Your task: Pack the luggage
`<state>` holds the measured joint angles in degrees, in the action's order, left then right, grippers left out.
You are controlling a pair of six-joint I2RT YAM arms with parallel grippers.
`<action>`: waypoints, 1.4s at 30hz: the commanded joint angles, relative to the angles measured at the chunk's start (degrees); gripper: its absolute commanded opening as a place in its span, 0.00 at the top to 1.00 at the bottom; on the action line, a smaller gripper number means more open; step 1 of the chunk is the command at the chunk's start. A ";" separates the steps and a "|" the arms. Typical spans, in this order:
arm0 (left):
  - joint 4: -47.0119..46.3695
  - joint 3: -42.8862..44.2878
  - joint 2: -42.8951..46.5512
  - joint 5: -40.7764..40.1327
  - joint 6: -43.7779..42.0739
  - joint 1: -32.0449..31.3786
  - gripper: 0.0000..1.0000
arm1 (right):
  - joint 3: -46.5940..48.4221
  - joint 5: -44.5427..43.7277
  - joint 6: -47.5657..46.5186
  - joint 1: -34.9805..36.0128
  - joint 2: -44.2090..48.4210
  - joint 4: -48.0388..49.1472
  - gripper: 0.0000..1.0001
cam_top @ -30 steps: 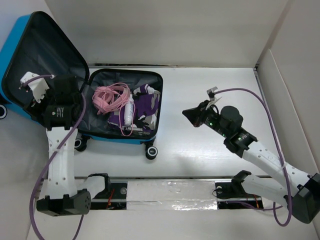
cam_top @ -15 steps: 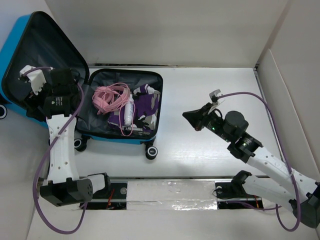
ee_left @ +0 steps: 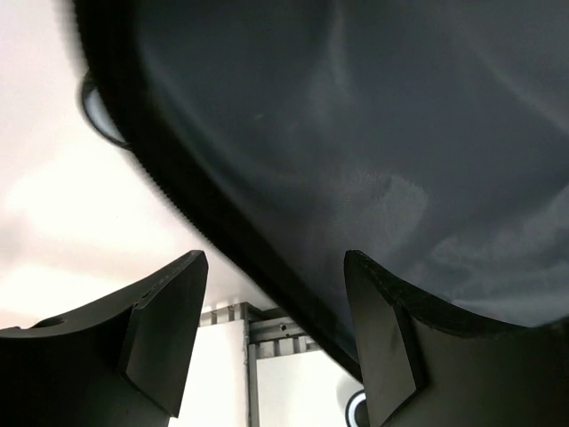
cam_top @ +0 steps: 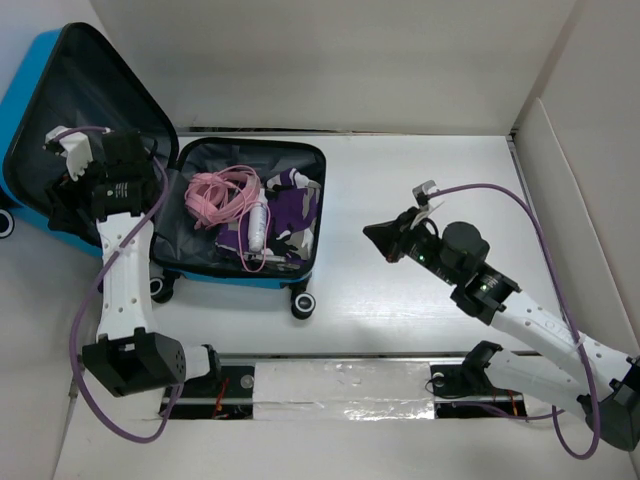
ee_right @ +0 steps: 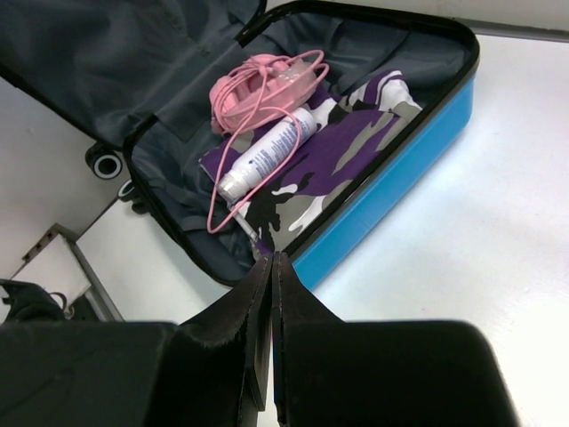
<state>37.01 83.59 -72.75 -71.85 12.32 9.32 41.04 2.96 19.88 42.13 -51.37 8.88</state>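
Swinging the lid (cam_top: 95,95) shut could let its rim slip from the left gripper (ee_left: 276,262), whose jaws stand apart astride it unclamped, or trap the pink cord (cam_top: 220,190); the right gripper (ee_right: 271,258) is pinched closed, empty. The luggage (cam_top: 235,277) lies open just beyond the left arm's base (cam_top: 130,365), long axis pointing away from it, wheels (cam_top: 303,303) nearest.

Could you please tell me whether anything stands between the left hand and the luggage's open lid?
Nothing visible does. The left hand, open, is right at the rim of the lid of the luggage, nothing between them; whether they touch, I cannot tell.
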 commanded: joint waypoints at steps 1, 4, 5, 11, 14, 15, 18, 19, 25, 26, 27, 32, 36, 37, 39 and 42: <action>-2.11 1.14 -1.25 1.28 0.08 1.66 0.39 | -0.25 -1.29 -1.25 0.76 0.40 0.87 0.92; -1.69 1.05 -3.00 1.72 0.86 1.66 0.41 | -0.08 -1.38 -1.33 1.38 0.40 0.87 0.92; -2.03 1.22 -3.36 1.72 0.69 1.66 0.41 | -0.17 -1.47 -1.33 1.99 0.31 0.96 0.92; -1.86 4.21 -5.47 3.73 2.36 1.66 0.69 | 0.01 -2.26 -1.69 2.52 -0.92 1.22 0.93; -1.42 4.91 -5.82 5.05 2.89 1.66 0.88 | 0.10 -2.70 -1.77 2.52 -1.79 1.31 0.92; -0.98 4.74 -5.74 5.93 3.50 1.66 0.92 | 0.18 -3.39 -1.86 2.52 -2.06 1.31 0.93; 1.73 4.82 -5.91 6.56 6.31 -1.31 1.00 | 0.89 -6.38 -1.34 2.52 -4.16 0.52 0.93; 2.35 4.39 -5.91 5.77 6.66 -5.07 1.00 | 1.06 -6.65 -1.25 2.52 -4.78 0.69 0.93; 3.93 0.43 -0.57 1.10 9.38 -21.95 1.00 | 2.20 -6.48 -0.37 2.52 -10.57 1.57 0.93; 4.46 0.43 0.15 2.23 11.22 -25.46 1.00 | 2.38 -6.56 -0.19 2.52 -11.20 1.84 0.93; 5.34 0.78 0.59 3.12 12.54 -26.97 1.00 | 2.38 -6.39 -0.28 2.00 -11.81 2.36 0.93; 3.96 -2.54 5.06 17.98 11.09 -33.23 1.00 | 2.65 -7.27 0.77 1.47 -14.71 2.89 0.92; -6.67 -13.59 15.07 39.47 3.52 -33.23 1.00 | 2.73 -8.14 2.27 0.94 -16.03 3.68 0.92; -10.78 -15.37 19.62 43.51 1.42 -33.23 1.00 | 2.82 -8.06 2.53 0.24 -16.30 3.77 0.92; -11.79 -17.58 22.55 55.03 -0.01 -33.23 0.98 | 3.00 -8.23 2.79 -0.29 -16.91 3.95 0.91; -10.91 -17.94 23.45 70.50 -2.03 -33.23 0.58 | 3.43 -8.41 3.24 -1.43 -17.53 3.95 0.89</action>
<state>33.30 66.50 -48.88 -28.08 12.05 -23.53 41.56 -3.95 22.26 41.89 -68.64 9.30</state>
